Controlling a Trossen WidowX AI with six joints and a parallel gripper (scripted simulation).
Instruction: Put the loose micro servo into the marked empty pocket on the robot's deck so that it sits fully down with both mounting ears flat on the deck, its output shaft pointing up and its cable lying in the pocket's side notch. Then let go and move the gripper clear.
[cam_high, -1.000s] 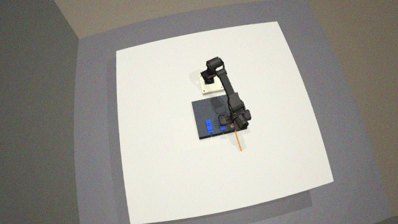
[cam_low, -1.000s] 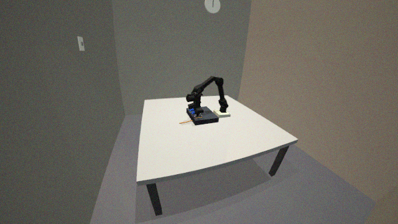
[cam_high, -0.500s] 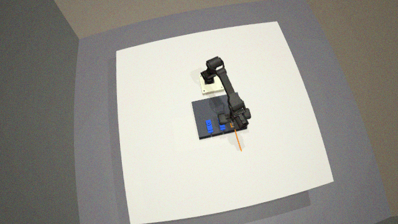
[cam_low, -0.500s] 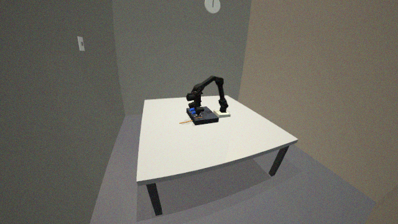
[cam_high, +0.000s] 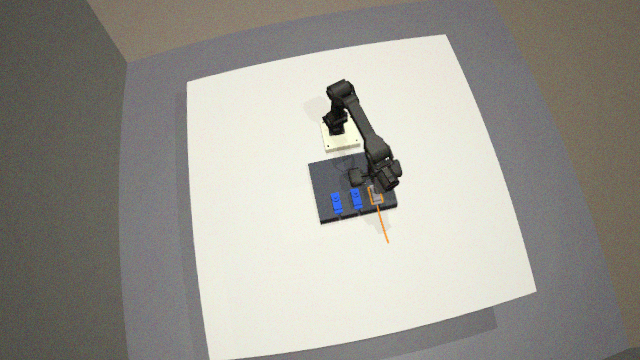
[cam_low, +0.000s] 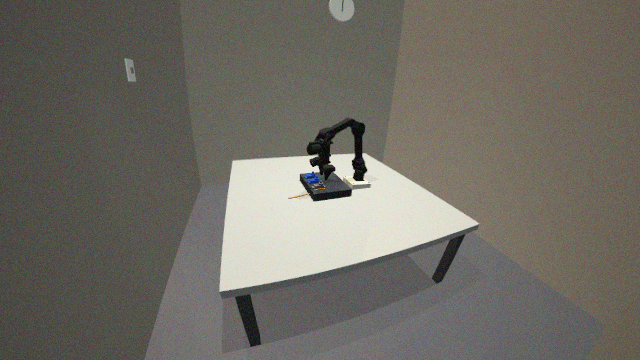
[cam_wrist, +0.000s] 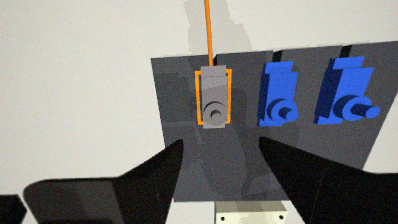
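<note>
The grey micro servo (cam_high: 375, 194) (cam_low: 318, 185) (cam_wrist: 214, 90) sits within the orange pocket outline (cam_wrist: 230, 97) on the dark deck (cam_high: 325, 175) (cam_low: 332, 190) (cam_wrist: 170, 95). Its output shaft faces up. Its ears appear level with the deck, but I cannot tell whether both lie fully flat. The orange cable (cam_high: 382, 225) (cam_low: 299, 196) (cam_wrist: 209, 35) leaves the servo's outer end over the deck edge at the side notch, which it partly covers; its depth in the notch is unclear. My gripper (cam_wrist: 220, 142) is open and empty, above the deck, back from the servo on the arm-base side.
Two blue servos (cam_high: 356, 198) (cam_wrist: 281, 95) stand in the neighbouring pockets; the farther one (cam_high: 336, 202) (cam_wrist: 347, 92) is beyond the nearer one. The arm's pale base plate (cam_high: 341, 142) (cam_low: 357, 183) (cam_wrist: 250, 212) is behind the deck. The cable's free end lies out over the white table (cam_high: 280, 280) (cam_low: 310, 235).
</note>
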